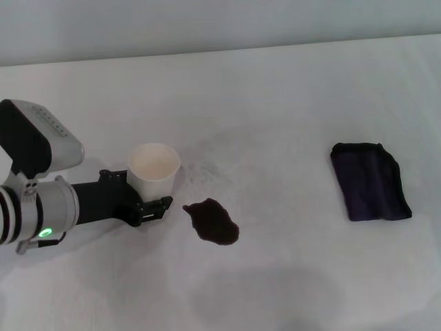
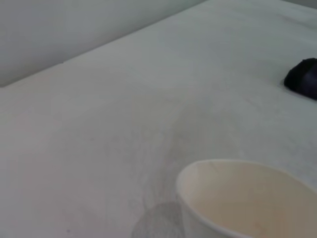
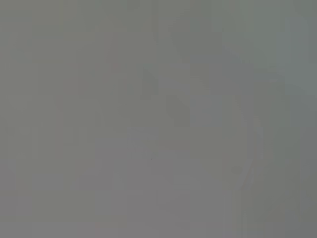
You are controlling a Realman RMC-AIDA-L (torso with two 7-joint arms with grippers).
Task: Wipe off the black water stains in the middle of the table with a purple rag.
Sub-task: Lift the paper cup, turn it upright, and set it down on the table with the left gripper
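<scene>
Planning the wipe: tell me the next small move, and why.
Probably let the left gripper release the paper cup and back away. The cup stands upright on the table beside the black water stains, while the purple rag lies untouched at the right; the right arm is out of view.

Item count, per head view:
- Table (image 1: 289, 89): qty 1, white.
- Black water stains (image 1: 212, 221): qty 1 blotch (single glossy patch, irregular outline).
- Purple rag (image 1: 371, 181): qty 1.
- Paper cup (image 1: 154, 169): qty 1, white, upright; also seen in left wrist view.
- Left gripper (image 1: 148, 204): qty 1, w/ 1 arm in view.
- Grey smudge area on table beyond the blotch: approx. 1, faint.
</scene>
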